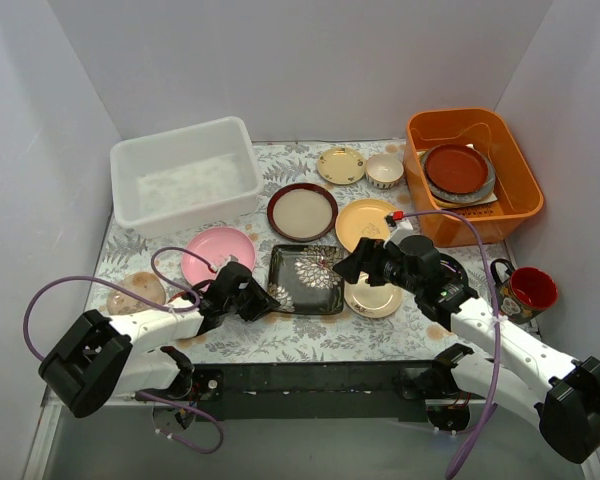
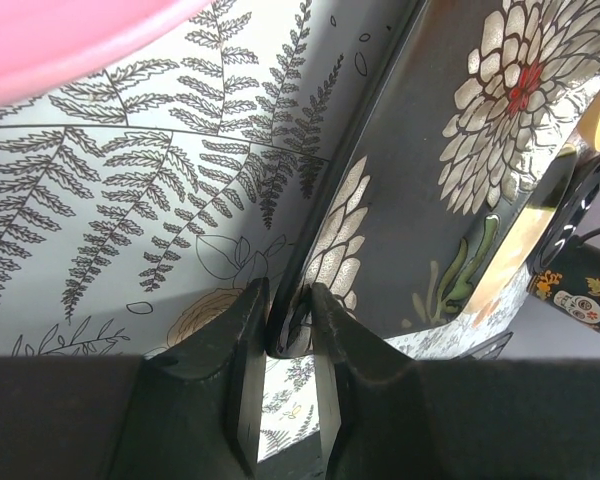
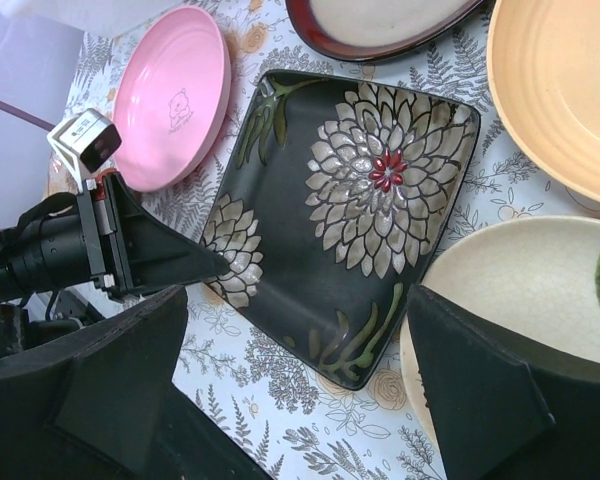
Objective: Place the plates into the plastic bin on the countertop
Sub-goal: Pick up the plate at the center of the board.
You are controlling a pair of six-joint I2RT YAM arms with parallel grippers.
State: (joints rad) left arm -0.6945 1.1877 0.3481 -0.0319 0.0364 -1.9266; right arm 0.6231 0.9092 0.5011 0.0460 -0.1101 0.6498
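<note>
Top external shows seven plates [image 1: 302,212] on the cloth and two plastic bins [image 1: 195,208].

Bright, even light w/ soft shadows; pink plate [image 2: 70,40] blurred nearby.

High at the near side, the top camera looks down on the whole fern-printed cloth countertop [image 1: 310,338]. The left wrist camera sits tight against the left edge of the black square floral plate [image 2: 450,200]; the right wrist camera, farther back, shares that plate whole.
</note>
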